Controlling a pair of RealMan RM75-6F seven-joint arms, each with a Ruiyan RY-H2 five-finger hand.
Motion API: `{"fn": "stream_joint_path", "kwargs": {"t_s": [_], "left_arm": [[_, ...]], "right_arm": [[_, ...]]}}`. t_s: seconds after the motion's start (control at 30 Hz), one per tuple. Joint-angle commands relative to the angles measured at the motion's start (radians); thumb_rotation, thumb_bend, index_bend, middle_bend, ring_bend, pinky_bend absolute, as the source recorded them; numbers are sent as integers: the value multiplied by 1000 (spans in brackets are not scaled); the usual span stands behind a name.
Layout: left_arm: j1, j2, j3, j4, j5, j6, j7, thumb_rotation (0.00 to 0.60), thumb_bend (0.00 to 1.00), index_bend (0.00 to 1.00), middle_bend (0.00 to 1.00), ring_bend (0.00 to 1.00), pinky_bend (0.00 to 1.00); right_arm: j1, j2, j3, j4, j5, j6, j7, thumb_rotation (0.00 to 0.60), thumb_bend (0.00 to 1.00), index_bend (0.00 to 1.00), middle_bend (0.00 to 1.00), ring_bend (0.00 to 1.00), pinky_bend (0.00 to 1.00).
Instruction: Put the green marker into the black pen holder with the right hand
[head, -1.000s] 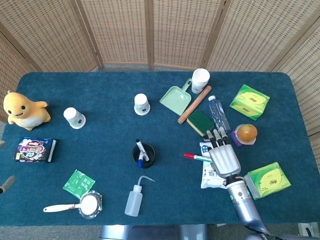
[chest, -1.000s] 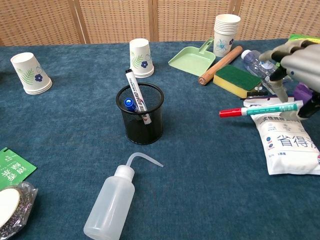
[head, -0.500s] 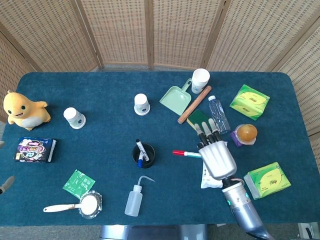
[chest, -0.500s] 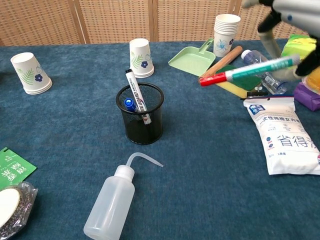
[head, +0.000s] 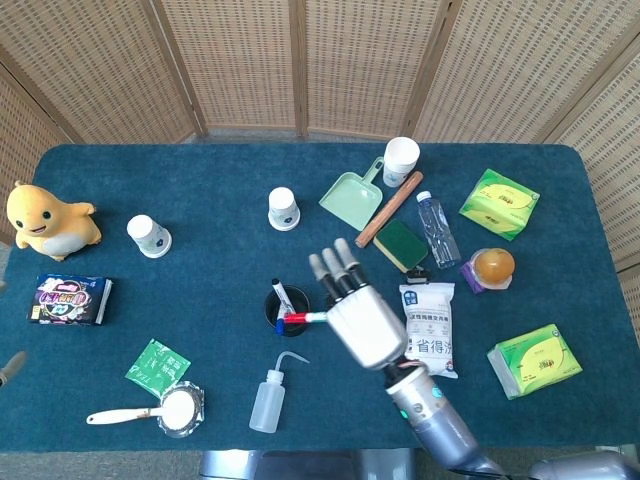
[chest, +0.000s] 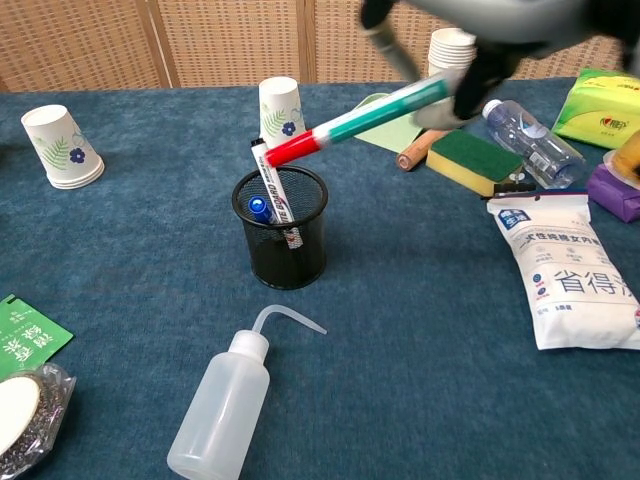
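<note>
Lying nearest, clear plastic squeeze bottle (chest: 225, 405) w/ bent spout, behind it black mesh pen holder (chest: 281, 226) w/ blue-capped marker inside, right hand (head: 365, 322) clamped on red-capped green marker (chest: 358, 118), tilted, red tip just above holder rim, left hand partly in view.

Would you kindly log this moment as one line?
right hand holds green marker | red cap over black pen holder rim | marker tilted, not inserted | left hand partly seen
</note>
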Motion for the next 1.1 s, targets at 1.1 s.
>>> {"fn": "stream_joint_path", "kwargs": {"t_s": [1.1], "left_arm": [[-5,11,-4,9,-11,-11,-28,600,281,140,0,0,0]], "right_arm": [[224,-161,1,203,186,70,-142,600,449,664,66,0,23]]}}
